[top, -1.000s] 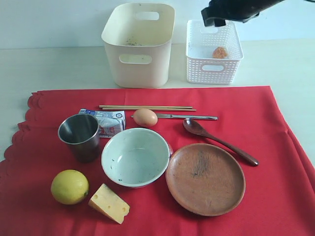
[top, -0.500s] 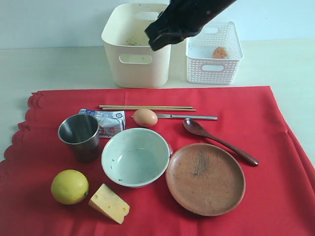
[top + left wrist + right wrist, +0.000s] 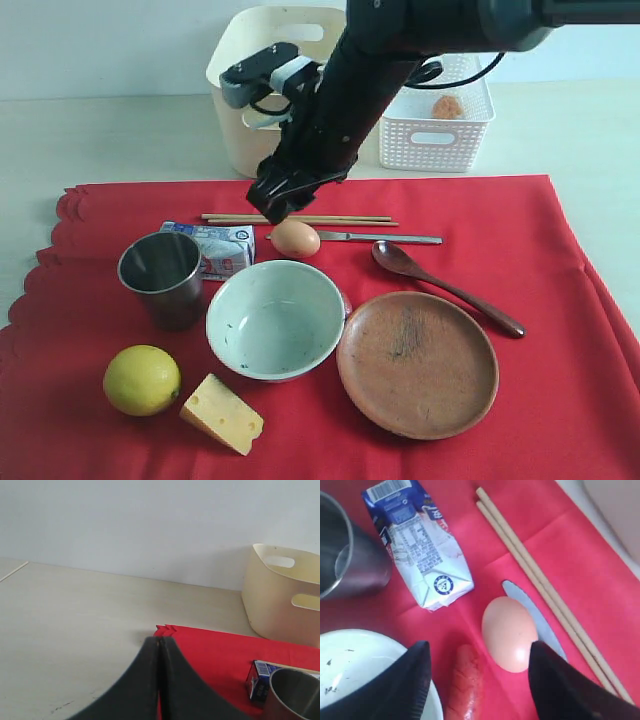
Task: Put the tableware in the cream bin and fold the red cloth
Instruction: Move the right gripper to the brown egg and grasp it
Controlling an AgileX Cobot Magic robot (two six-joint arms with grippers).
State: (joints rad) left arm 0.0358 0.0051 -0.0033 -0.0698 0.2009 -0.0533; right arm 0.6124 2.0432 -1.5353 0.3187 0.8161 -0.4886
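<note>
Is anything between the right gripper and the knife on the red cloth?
Yes. The egg lies against the tip of the knife, under the open right gripper; the rest of the knife lies bare.

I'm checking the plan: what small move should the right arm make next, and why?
Probably lower the open right gripper onto the egg: it lies just below the spread jaws and covers part of the knife, blocking that pickup.
</note>
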